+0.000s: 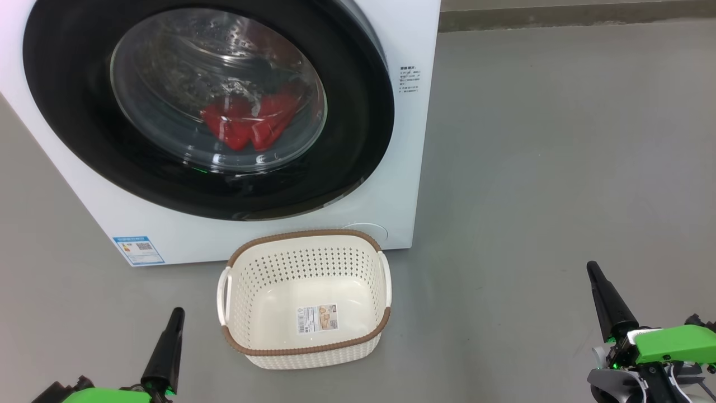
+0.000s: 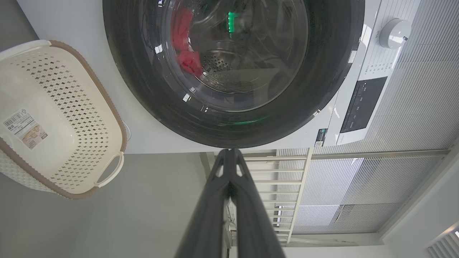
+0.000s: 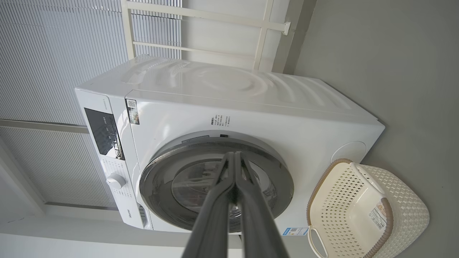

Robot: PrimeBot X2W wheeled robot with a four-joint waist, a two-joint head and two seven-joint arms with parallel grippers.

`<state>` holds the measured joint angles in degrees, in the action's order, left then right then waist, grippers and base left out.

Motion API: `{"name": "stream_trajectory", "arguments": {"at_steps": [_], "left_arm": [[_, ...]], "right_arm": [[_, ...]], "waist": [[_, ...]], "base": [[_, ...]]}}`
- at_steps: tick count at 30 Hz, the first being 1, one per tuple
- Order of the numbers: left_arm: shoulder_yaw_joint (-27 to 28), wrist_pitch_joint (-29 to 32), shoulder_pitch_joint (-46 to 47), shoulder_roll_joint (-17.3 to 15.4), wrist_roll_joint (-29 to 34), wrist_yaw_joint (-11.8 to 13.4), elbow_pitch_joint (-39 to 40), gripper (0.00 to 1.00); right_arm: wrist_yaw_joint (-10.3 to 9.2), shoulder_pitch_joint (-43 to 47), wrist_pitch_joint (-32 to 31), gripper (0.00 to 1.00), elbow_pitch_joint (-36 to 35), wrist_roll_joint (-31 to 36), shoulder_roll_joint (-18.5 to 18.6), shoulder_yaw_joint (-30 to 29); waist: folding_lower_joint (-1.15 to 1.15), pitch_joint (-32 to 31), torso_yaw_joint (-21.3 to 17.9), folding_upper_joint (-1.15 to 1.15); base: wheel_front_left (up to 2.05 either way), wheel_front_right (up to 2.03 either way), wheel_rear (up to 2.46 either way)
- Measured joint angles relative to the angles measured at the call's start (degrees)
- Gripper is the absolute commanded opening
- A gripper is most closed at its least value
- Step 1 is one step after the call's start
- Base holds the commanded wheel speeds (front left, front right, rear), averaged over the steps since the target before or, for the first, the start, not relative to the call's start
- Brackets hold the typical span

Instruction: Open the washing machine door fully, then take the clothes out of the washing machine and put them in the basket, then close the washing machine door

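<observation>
The basket sits just before the washing machine. The washing machine door is closed, with the red clothes inside. Open floor lies beside the basket. On either side of it, the left gripper and the right gripper are pinched tight and hold nothing.

We note the washer, smooth glossy white; its door, glossy black around clear glass; the drum, shiny perforated metal; the clothes, soft red cloth; the basket, matt perforated cream plastic with a paper label; the floor, smooth matt grey.
</observation>
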<state>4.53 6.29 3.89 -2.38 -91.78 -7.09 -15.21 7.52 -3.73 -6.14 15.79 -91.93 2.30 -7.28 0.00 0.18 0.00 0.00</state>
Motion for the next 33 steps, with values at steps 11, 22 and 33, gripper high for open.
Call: {"name": "stream_trajectory", "arguments": {"at_steps": [11, 22, 33], "left_arm": [[-0.7, 0.0, -2.8, 0.9, 0.0, 0.1, -4.0, 1.0], [-1.1, -1.4, -2.9, 1.1, 0.7, 0.1, -4.3, 1.0], [-1.4, -3.4, -2.7, 1.0, 5.0, 0.1, -3.5, 1.0]], "right_arm": [[0.01, 2.8, 0.1, 1.0, 4.4, 0.0, -1.5, 0.6], [0.01, 3.3, 1.3, 1.0, 4.5, 0.3, -1.5, 1.7], [0.01, 2.2, 3.4, 1.0, 4.5, 4.3, -0.5, 4.2]], "waist": [[0.0, 0.0, 0.0, 0.0], [0.01, 0.1, 0.0, 0.0], [0.01, 0.2, 0.0, 0.0]], "base": [[0.0, 0.0, 0.0], [0.0, 0.0, 0.0], [0.0, 0.0, 0.0]]}}
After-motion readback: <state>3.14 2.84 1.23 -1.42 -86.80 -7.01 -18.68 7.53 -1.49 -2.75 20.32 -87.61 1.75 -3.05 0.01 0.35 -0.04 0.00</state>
